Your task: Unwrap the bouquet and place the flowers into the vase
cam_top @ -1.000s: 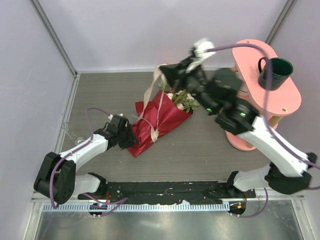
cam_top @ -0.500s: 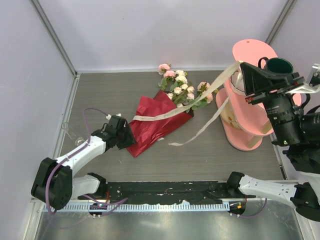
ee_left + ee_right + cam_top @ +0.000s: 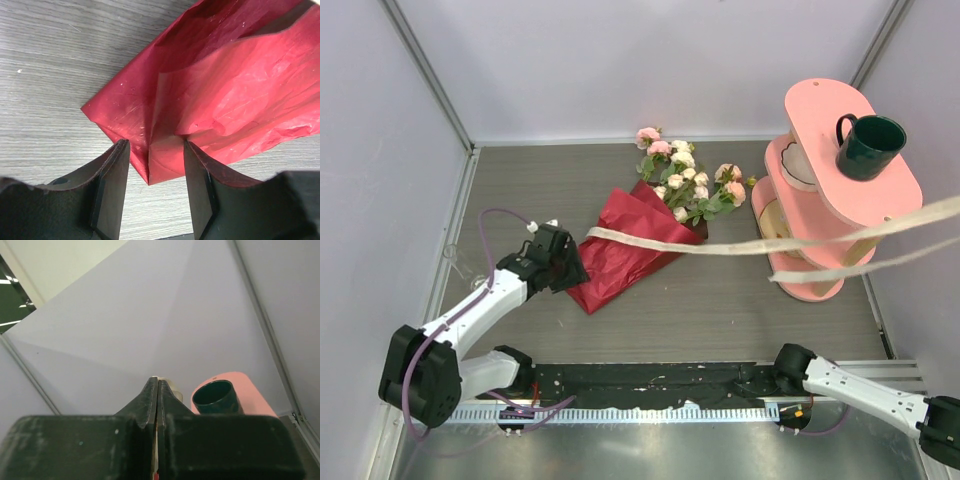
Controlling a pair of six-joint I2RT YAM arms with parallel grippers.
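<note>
The bouquet lies on the table, its dark red paper [image 3: 630, 250] spread loose, with the pink and cream flowers [image 3: 685, 180] sticking out toward the back. A cream ribbon [image 3: 740, 246] stretches taut from the paper to the right edge of the top view. My left gripper [image 3: 567, 268] is open, and the paper's bottom corner [image 3: 150, 170] sits between its fingers [image 3: 112, 185] without being pinched. My right gripper [image 3: 158, 382] is out of the top view, raised and shut on the ribbon. The clear vase [image 3: 457, 262] lies faintly visible by the left wall.
A pink three-tier shelf [image 3: 820, 110] stands at the right with a dark green mug [image 3: 868, 145] on its top tier. White walls close in the left, back and right sides. My right arm's lower link [image 3: 860, 385] lies at the near right.
My right arm has swung up and right, out of the top view, pulling the ribbon out long across the table. The left jaws have opened a little at the paper's corner.
</note>
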